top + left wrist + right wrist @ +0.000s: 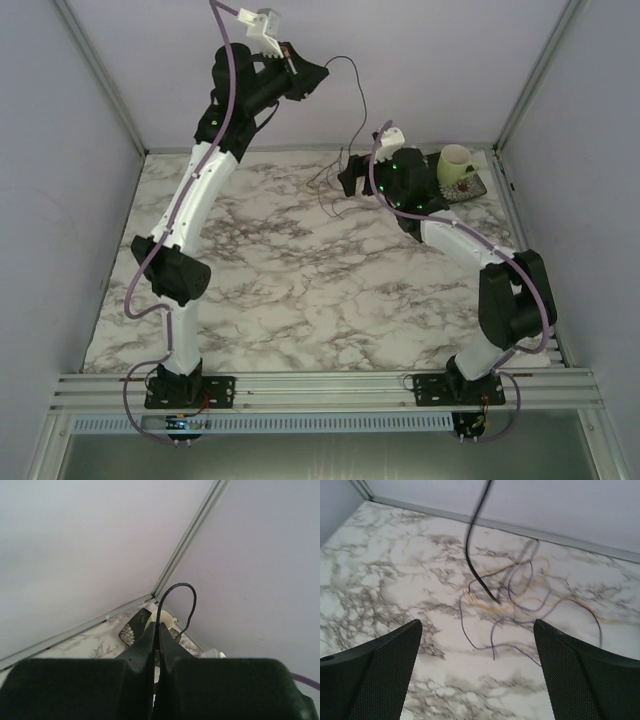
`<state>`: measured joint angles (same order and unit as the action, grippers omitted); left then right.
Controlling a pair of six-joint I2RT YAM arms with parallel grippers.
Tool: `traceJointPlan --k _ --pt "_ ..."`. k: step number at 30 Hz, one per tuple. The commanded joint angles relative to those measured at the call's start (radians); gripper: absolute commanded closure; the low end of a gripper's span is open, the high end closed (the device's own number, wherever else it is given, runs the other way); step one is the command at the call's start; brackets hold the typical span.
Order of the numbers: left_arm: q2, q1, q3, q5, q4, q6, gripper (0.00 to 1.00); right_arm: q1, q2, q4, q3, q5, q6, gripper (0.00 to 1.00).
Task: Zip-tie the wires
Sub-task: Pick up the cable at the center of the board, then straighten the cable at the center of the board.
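Overhead, the left pincer is hanging high above the far edge of the table. It is clamping a black strand, which is arcing down toward the wires. These are lying in a loose tangle at the far middle of the top. The right pincer is hovering just beside that tangle. A mug is sitting on a patterned tray close behind that arm.

From the left wrist, the fingers are pressing together on the strand, which is looping up and over. It looks so thin that, in my judgement, one tug could be pulling it free.

From the right wrist, the pincer is gaping wide with nothing between its fingers. The strand's blurred end is dangling over thin purple and yellowish loops. I cannot tell whether it is a tie or one of the wires. Closing here risks catching a single loop and dragging the rest, and a wide swing risks knocking the mug.

The top is showing as glossy white marble with grey veins. Pale bare walls and metal framing are closing it in on three sides.
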<state>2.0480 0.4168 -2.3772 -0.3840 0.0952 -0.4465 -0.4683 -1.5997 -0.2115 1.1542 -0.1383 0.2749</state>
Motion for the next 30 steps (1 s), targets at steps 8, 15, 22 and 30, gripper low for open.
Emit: traceJointPlan --k 8,15,22,30 --pt "-0.125 -0.027 -0.003 0.006 0.007 -0.056 1.0 -0.032 -0.195 -0.233 0.125 -0.032 0.055 0.26" --pt "-0.174 -0.107 -0.001 -0.049 -0.004 -0.142 1.0 -0.023 -0.268 -0.312 0.14 -0.003 0.03 0.49" --pt "-0.214 -0.136 0.008 -0.064 0.036 -0.137 1.0 -0.021 -0.323 -0.321 0.221 -0.091 0.039 0.52" --pt "-0.215 -0.153 0.01 -0.052 0.04 -0.149 1.0 -0.019 -0.186 -0.336 0.029 -0.248 -0.002 0.29"
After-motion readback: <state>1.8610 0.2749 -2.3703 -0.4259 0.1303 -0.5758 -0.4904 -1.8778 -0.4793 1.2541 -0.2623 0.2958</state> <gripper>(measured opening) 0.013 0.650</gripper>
